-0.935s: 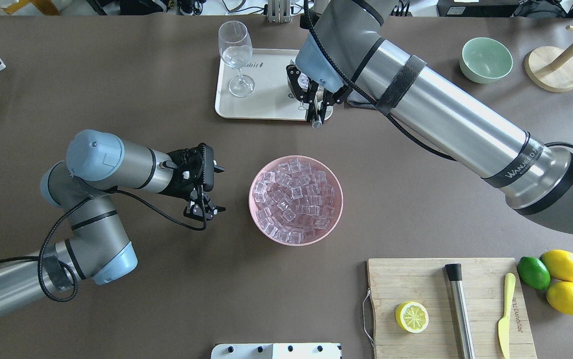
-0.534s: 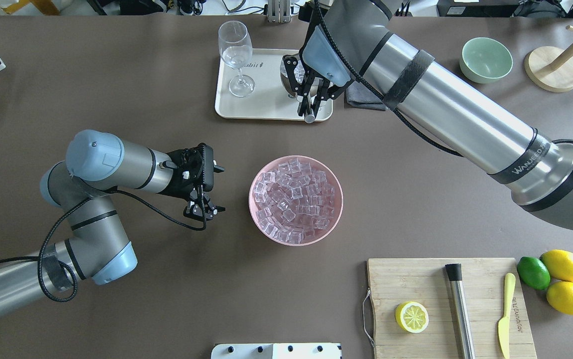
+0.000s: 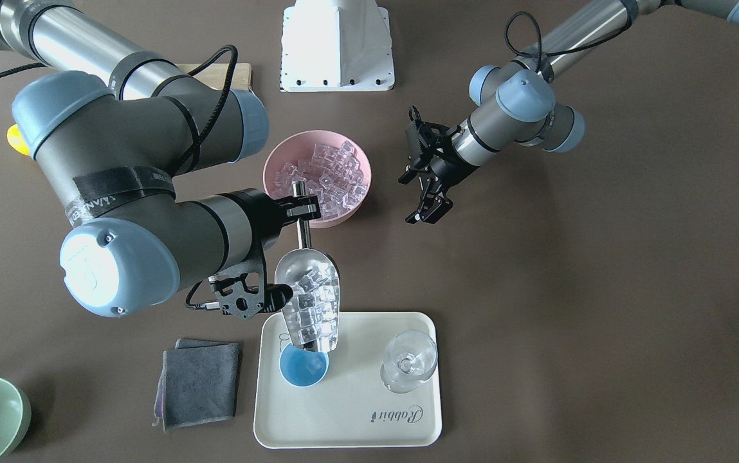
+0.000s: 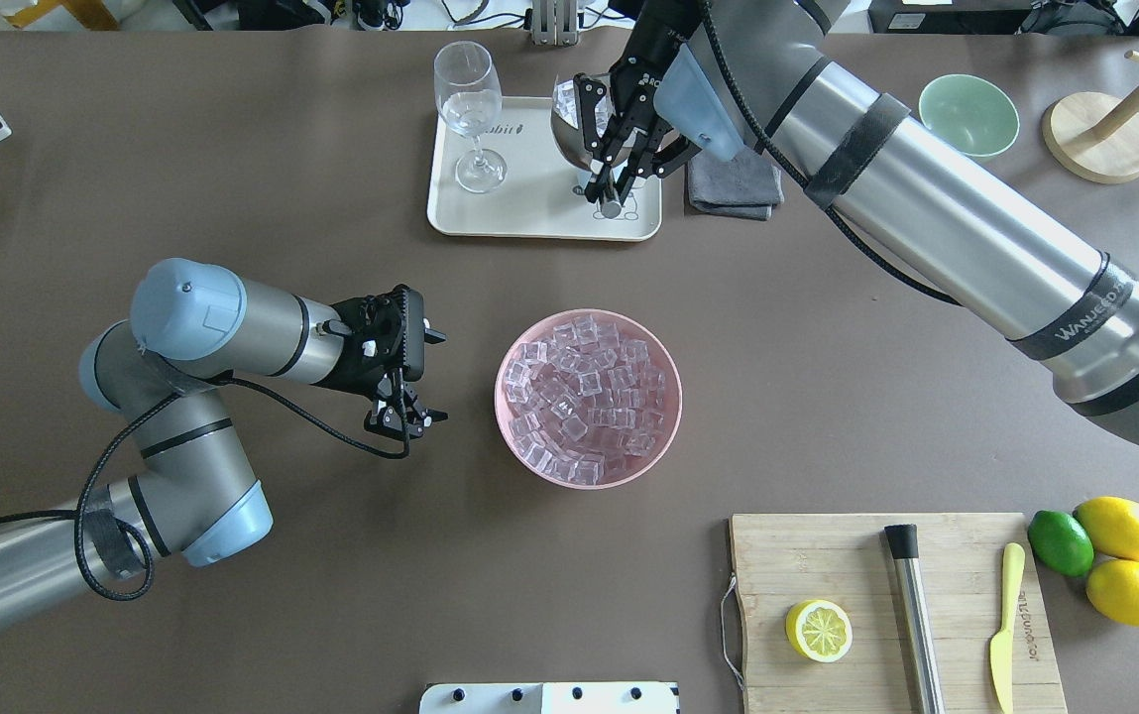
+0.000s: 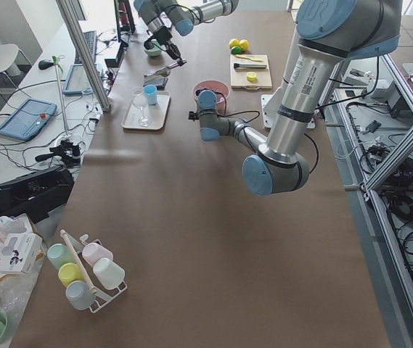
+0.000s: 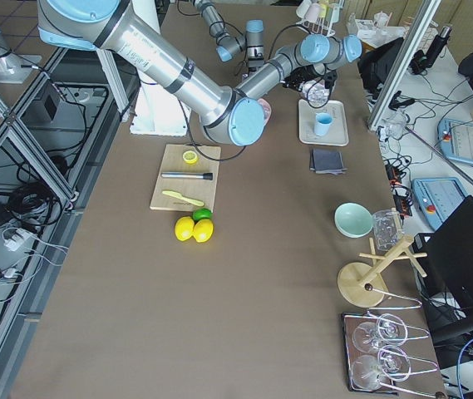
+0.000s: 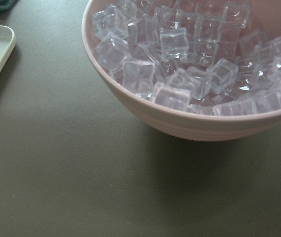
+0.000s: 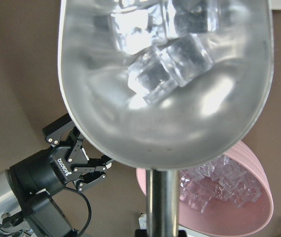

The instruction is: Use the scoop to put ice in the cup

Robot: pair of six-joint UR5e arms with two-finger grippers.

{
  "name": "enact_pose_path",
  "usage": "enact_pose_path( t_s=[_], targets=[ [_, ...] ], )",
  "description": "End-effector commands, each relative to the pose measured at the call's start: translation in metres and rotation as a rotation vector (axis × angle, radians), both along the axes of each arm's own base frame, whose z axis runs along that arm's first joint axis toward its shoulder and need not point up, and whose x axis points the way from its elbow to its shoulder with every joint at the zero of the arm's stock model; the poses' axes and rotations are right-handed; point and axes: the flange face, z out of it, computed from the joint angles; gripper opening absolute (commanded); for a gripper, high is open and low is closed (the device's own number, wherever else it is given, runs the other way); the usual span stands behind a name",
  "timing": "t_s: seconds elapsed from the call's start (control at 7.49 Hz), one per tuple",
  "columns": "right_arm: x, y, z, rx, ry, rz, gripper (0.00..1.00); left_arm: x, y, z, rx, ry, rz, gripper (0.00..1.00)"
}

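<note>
Carried the scoop [image 4: 569, 127] farther up the overhead frame than half a second before, with the right gripper [image 4: 615, 178] clenched on its rod handle above the tray [image 4: 529, 213] at upper centre; held the left gripper [image 4: 402, 421] released at mid-left beside the pink bowl [image 4: 589, 484]. From the front, tipped the scoop, loaded with ice [image 3: 313, 308], mouth-down over the cup [image 3: 292, 373] at lower centre. Showed cubes at frame top from the right wrist.

Bright, even light; soft shadows.

The cup [image 3: 301, 374] is light blue, its tray [image 3: 318, 424] cream, the bowl [image 3: 272, 172] pink, the scoop [image 3: 303, 236] silver, the counter [image 3: 601, 289] brown.
</note>
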Motion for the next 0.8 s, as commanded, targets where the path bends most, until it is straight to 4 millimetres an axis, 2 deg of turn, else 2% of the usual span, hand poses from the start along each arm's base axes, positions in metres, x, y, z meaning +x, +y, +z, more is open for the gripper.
enact_pose_path(
  t_s=[0.0, 0.67],
  targets=[
    [0.005, 0.002, 0.010, -0.015, -0.081, 0.001, 0.00, 0.001, 0.001, 0.000, 0.001, 0.001, 0.002, 0.99],
    [0.009, 0.008, 0.033, -0.053, -0.105, -0.003, 0.00, 0.001, 0.001, 0.001, 0.000, 0.000, 0.000, 0.99]
  ],
)
